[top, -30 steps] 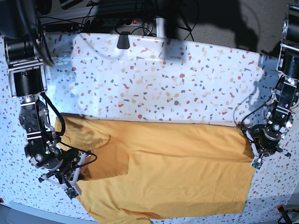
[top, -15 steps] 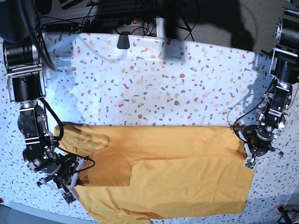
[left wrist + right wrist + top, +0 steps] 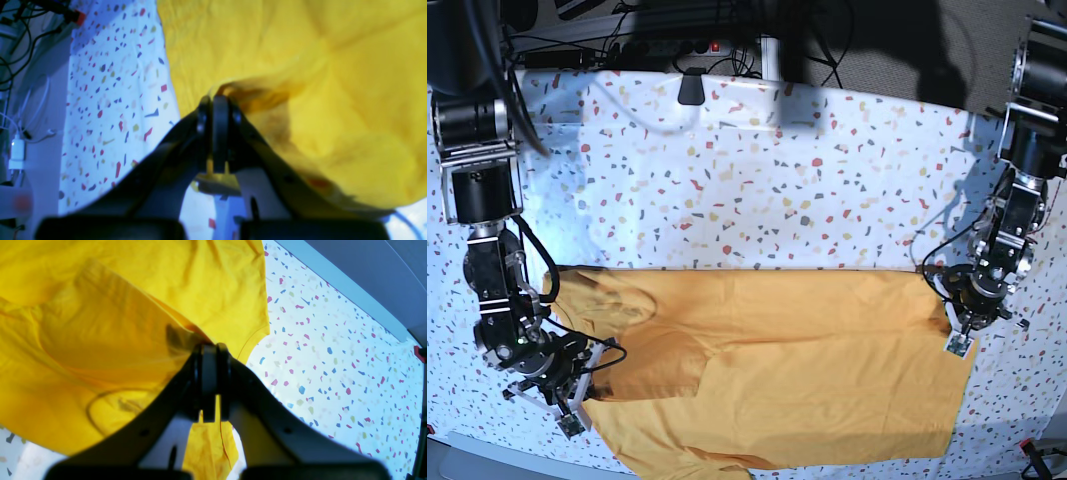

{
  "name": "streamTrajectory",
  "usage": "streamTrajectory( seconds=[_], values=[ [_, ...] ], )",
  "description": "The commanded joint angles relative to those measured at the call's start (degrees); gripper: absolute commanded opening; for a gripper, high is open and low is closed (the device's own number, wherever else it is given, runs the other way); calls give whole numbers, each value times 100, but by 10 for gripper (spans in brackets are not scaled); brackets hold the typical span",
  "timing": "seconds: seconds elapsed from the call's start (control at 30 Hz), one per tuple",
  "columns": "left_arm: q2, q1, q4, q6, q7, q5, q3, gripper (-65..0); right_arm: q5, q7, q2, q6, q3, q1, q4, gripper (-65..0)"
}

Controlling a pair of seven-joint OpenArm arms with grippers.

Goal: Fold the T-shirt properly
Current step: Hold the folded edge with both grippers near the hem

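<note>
Fingers [image 3: 216,100] of the left gripper [image 3: 957,340] and right gripper [image 3: 572,420] are clamped on the T-shirt [image 3: 777,370], which has been dragged farther across the surface [image 3: 777,170], flattening it for folding.

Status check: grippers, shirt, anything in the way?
Left gripper shut on T-shirt edge. Right gripper shut on its other end. Shirt half folded on speckled cloth. Nothing in the way.

Speckled cloth [image 3: 757,180] behind T-shirt [image 3: 797,370] open; black block [image 3: 691,87] at far edge.
</note>
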Motion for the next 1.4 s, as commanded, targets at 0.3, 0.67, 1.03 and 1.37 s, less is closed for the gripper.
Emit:
streamTrajectory(
  seconds=[0.3, 0.67, 1.03, 1.37],
  values=[
    [-81, -195, 63, 66, -195, 393, -55, -650, 7, 203, 59, -48, 44, 210, -70, -650],
    [-151, -208, 63, 535, 212, 1062, -55, -650, -37, 162, -343, -52, 46, 208, -72, -650],
    [-251, -201, 66, 1281, -59, 590, -55, -650, -317, 166, -605, -372, 46, 208, -74, -650],
    [22, -267, 31, 1023, -616, 125, -55, -650, -470, 170, -603, -839, 46, 212, -74, -650]
  ],
)
